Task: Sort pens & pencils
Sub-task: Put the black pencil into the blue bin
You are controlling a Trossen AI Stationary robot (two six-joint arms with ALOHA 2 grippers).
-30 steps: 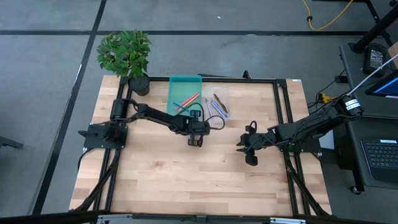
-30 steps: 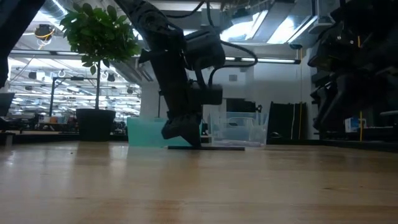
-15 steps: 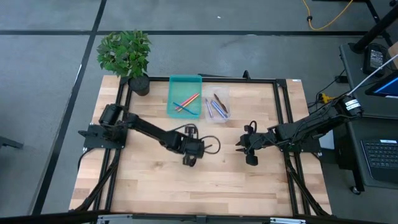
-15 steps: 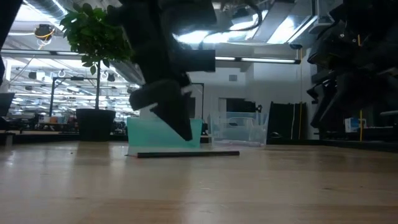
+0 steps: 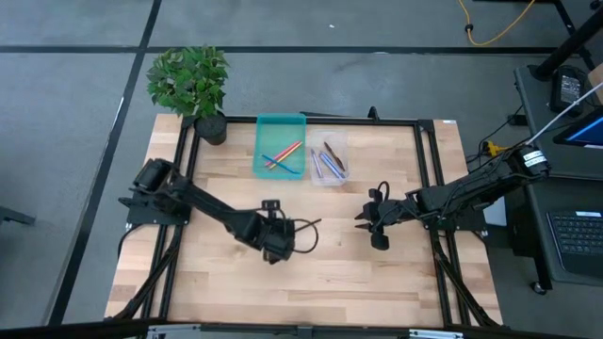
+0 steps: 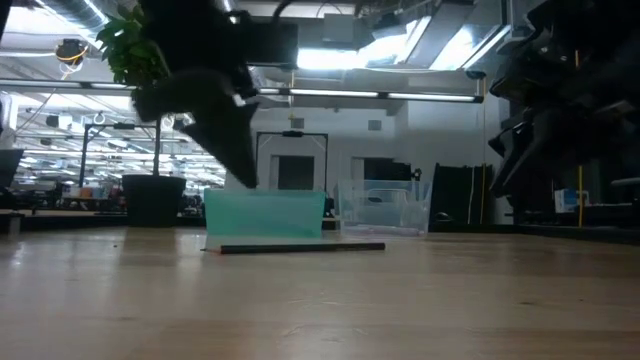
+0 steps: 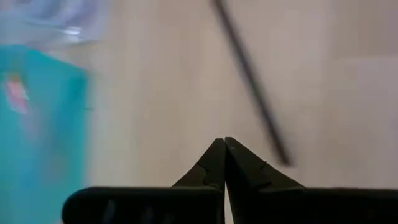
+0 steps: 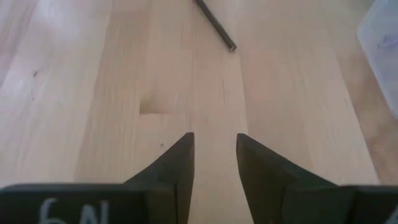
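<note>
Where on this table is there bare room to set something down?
The wooden table is bare along its near edge and left of the teal tray. It is crowded around the clear tray and the dark pen.

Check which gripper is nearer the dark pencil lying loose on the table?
Left. The left gripper, shut, is just beside the dark pencil, which lies in front of the trays. The right gripper, open, waits farther off, facing the pencil's other end.

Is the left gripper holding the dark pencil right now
No. In the left wrist view the left gripper is shut on nothing, and the dark pencil lies on the table ahead of it.
</note>
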